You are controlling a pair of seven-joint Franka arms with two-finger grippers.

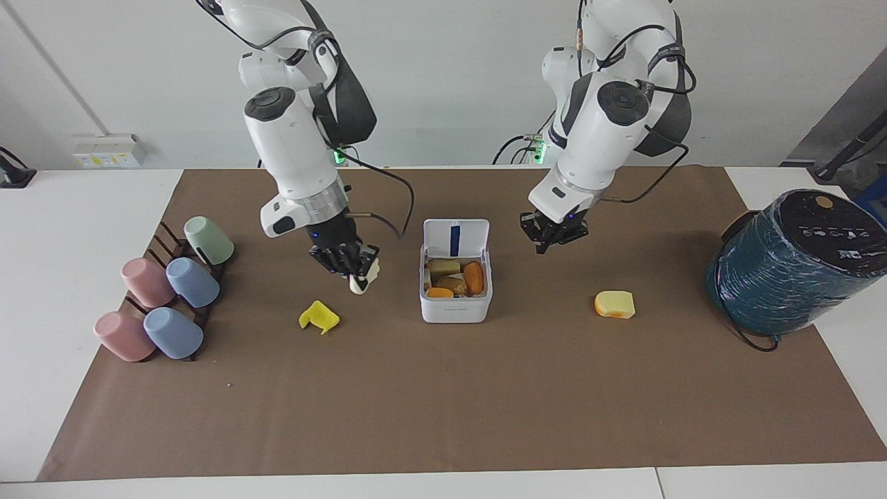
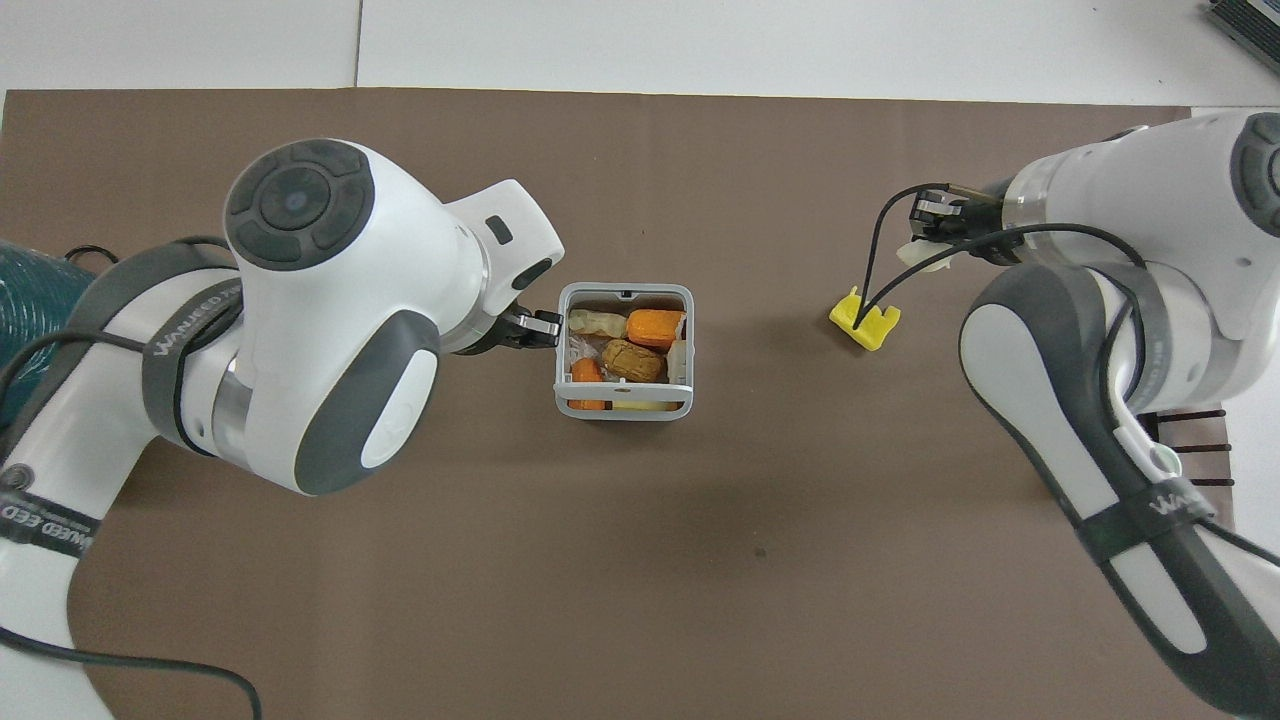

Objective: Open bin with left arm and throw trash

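The white bin (image 1: 455,310) stands mid-mat with its lid (image 1: 438,239) tipped up, and several orange and tan pieces lie inside; it also shows in the overhead view (image 2: 622,410). My left gripper (image 1: 554,239) (image 2: 530,330) hangs shut and empty in the air beside the bin, toward the left arm's end. My right gripper (image 1: 353,267) (image 2: 935,215) is shut on the cream-white lump (image 1: 363,277) (image 2: 915,252), raised over the mat between the bright yellow bent piece (image 1: 319,317) (image 2: 865,322) and the bin. The yellow-orange block (image 1: 615,305) lies on the mat; my left arm hides it in the overhead view.
A big teal wrapped cylinder (image 1: 790,270) (image 2: 30,290) stands at the left arm's end of the table. Several pastel cups (image 1: 190,282) lie on a dark rack (image 1: 163,239) at the right arm's end. The brown mat (image 1: 443,402) covers the table's middle.
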